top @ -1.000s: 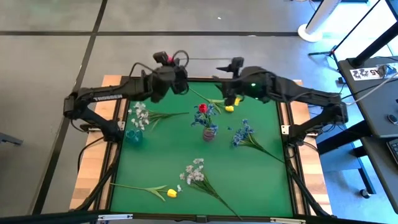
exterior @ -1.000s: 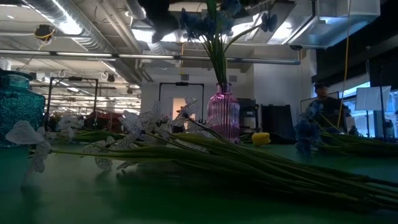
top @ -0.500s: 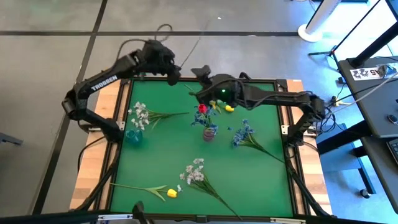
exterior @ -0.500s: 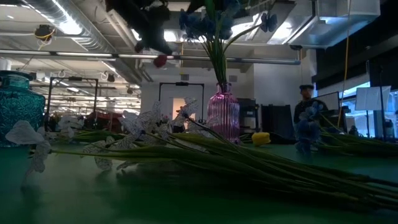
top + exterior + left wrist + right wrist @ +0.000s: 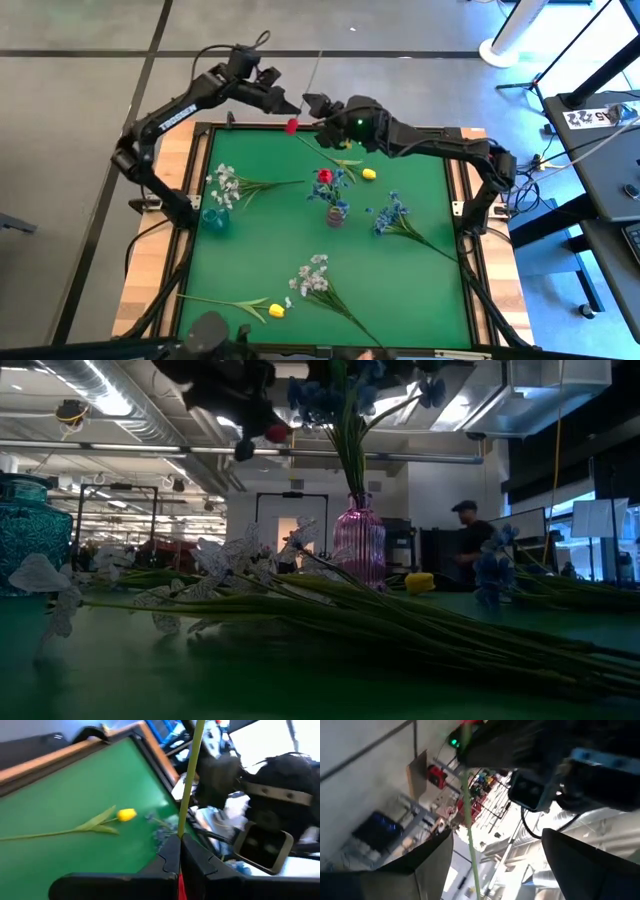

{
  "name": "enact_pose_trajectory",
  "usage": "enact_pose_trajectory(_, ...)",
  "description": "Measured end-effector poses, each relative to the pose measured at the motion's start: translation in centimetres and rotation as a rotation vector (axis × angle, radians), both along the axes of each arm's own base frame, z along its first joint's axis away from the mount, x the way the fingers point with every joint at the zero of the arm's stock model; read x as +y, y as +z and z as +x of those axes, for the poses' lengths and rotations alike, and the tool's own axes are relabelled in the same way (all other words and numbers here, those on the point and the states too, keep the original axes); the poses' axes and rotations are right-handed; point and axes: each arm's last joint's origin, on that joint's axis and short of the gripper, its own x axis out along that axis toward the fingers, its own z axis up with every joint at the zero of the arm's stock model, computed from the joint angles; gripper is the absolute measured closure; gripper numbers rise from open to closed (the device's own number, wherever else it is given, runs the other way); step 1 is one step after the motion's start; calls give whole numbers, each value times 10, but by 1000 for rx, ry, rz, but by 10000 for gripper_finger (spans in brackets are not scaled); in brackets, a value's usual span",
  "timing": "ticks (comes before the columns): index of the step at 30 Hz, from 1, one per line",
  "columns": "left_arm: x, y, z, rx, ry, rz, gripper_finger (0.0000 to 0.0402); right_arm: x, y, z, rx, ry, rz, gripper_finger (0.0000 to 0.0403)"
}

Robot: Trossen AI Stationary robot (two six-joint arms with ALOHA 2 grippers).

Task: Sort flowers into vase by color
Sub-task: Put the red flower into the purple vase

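Observation:
A red tulip (image 5: 291, 126) on a long green stem (image 5: 312, 72) is held in the air above the table's far edge by my left gripper (image 5: 287, 110), which is shut on it. My right gripper (image 5: 312, 100) is open right beside it. In the right wrist view the stem (image 5: 470, 835) runs between its spread fingers (image 5: 427, 857) without touching them. The low view shows the bloom (image 5: 275, 432) high up under the dark grippers. The pink vase (image 5: 337, 213) stands mid-table with a red tulip and blue blossoms in it. My left gripper pinches the red tulip's stem (image 5: 181, 831) between its two shut fingers, close to the bloom. The red bloom (image 5: 179, 887) sits farther back between the fingers, and the stem sticks out past the fingertips. The flower is lifted clear of the table.
A teal vase (image 5: 213, 218) stands near the table's left edge beside a white spray (image 5: 225, 185). A yellow tulip (image 5: 368, 174), a blue spray (image 5: 390, 215), another white spray (image 5: 312, 275) and a second yellow tulip (image 5: 270, 310) lie on the green mat. A person (image 5: 468, 535) is in the room behind.
Both arms have come down a little and the right one has drawn back toward the table's far edge. My right gripper has moved toward the table's left, up to my left gripper. The red tulip has been carried along, slightly lower.

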Motion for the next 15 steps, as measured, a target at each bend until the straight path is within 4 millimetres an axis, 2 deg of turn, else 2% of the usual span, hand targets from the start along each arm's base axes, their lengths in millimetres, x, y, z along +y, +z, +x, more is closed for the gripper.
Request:
enact_pose_trajectory(5,5,1,12,-89,-57,29,401,-17,-6,-4,90,-33,-53,100)
enact_pose_trajectory(8,6,3,13,-105,-58,46,401,-23,-6,-6,85,-37,-53,115)
enact_pose_trajectory(15,5,3,14,-110,-65,78,401,-22,-3,-5,8,30,5,223)
